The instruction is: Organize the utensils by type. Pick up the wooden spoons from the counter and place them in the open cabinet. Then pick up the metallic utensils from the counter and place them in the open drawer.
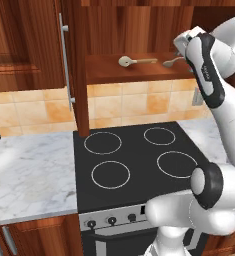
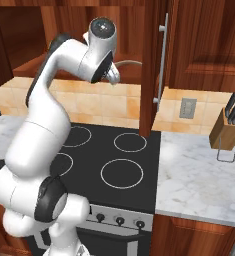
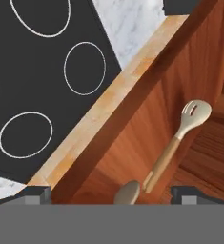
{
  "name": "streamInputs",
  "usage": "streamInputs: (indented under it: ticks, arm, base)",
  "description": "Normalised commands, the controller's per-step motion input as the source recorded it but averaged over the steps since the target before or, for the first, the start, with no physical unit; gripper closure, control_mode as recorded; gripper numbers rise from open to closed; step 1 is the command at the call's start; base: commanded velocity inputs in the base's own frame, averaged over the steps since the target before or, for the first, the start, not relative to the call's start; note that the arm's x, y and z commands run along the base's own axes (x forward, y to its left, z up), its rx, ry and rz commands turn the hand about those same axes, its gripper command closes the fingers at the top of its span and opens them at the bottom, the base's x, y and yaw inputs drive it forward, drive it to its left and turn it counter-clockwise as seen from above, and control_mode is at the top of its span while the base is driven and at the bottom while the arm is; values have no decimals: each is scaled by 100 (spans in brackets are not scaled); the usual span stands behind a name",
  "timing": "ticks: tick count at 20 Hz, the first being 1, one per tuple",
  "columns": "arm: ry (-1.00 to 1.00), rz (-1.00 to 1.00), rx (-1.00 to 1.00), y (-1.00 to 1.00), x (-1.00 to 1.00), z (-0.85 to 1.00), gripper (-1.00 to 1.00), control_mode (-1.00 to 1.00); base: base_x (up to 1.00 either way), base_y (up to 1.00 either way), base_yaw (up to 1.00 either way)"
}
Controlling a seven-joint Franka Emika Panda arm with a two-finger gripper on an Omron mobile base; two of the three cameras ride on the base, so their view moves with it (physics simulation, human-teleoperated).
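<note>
Our gripper [image 3: 111, 193] hangs open, empty, over the cabinet [image 1: 134, 75] shelf's front edge — both wooden spoons [image 3: 178, 138] lie there; light, stiff, best pinched mid-handle.

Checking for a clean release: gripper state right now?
Gripper: open, holding nothing; below it two light-tan wooden spoons lie on the reddish-brown wooden cabinet shelf.

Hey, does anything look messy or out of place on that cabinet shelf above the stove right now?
Nothing stands out. Two light-tan wooden spoons lie flat on the reddish-brown cabinet shelf, nothing spilled or broken. In the hand view the slotted one lies at an angle to the shelf's edge, a small thing. The open hand hovers just above them, holding nothing.
</note>
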Motion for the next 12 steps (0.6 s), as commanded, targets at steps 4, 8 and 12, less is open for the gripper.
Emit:
streamInputs:
  ticks: [4,8,12]
  arm:
    - [0,-37,23,33,-71,4,-100,-100]
    - [0,-40,27,36,-77,0,-100,-100]
    - [1,-41,34,28,-77,0,-100,-100]
  base:
    - [0,0,0]
    - [0,0,0]
    - [0,0,0]
